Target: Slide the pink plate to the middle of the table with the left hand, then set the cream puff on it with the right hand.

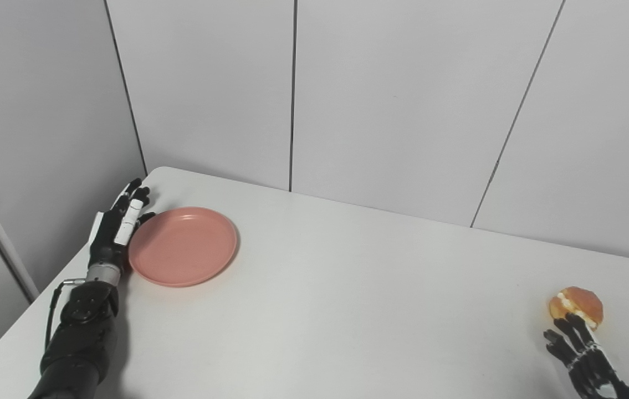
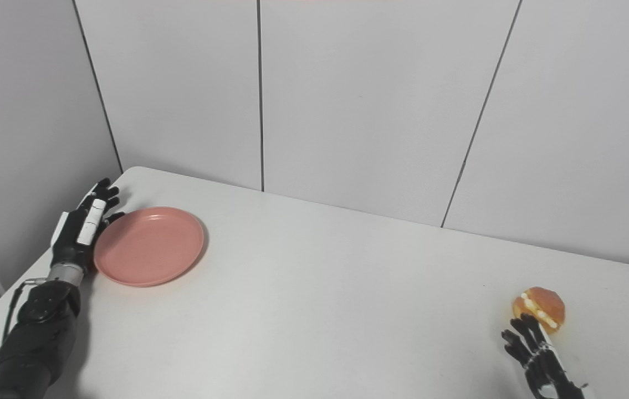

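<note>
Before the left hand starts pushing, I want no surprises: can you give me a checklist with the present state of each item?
1. Left hand at the outer left rim of the round pink plastic plate, fingers open: ok.
2. Hand actually touching the rim: cannot tell.
3. Plate flat on the white table, nothing on it: ok.
4. Path from the plate toward the table's middle free of things: ok.
5. Plate at the middle: not ok, it sits near the left far corner.
6. Golden cream puff with white filling on the table at the right, right hand open just before it, not gripping: ok.
</note>
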Robot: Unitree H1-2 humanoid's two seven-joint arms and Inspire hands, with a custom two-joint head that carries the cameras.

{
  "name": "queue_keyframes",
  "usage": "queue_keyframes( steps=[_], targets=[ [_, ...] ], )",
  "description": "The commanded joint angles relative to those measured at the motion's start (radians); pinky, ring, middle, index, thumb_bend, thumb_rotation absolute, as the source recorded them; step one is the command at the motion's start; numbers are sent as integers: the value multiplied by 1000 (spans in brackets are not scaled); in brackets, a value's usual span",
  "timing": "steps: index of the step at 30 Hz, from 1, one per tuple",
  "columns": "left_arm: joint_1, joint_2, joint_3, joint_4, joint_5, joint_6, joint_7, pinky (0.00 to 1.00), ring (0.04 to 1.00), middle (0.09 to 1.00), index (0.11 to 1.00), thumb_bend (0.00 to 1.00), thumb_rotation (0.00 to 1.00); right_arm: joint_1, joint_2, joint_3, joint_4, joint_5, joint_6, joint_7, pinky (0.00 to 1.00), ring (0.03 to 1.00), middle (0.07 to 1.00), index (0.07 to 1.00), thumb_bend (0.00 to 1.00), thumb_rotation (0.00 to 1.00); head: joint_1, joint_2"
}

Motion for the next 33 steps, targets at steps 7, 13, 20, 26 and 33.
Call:
queue_keyframes(
  steps=[7,13,20,26,33],
  targets=[
    [87,-65,-13,-72,-13,-22,-25,872,959,958,952,873,882,88,16,13,83,-11,-28,-7,896,882,922,929,956,1000,1,0],
    [113,-90,-41,-124,-4,-9,-27,848,950,967,958,903,883,88,12,14,87,-17,-37,-4,895,877,922,933,938,1000,1,3],
    [146,-128,-71,-238,-17,62,-27,866,947,954,953,912,851,92,17,16,78,-22,-34,-8,891,875,919,931,944,1000,-7,8],
    [158,-151,-92,-293,0,109,-7,854,932,949,943,920,855,93,21,17,74,-37,-41,-18,874,864,910,920,963,1000,-13,12],
    [175,-173,-112,-351,7,149,-4,850,931,945,952,900,855,92,19,21,74,-36,-42,-15,876,867,909,918,966,1000,-15,12]
  ],
)
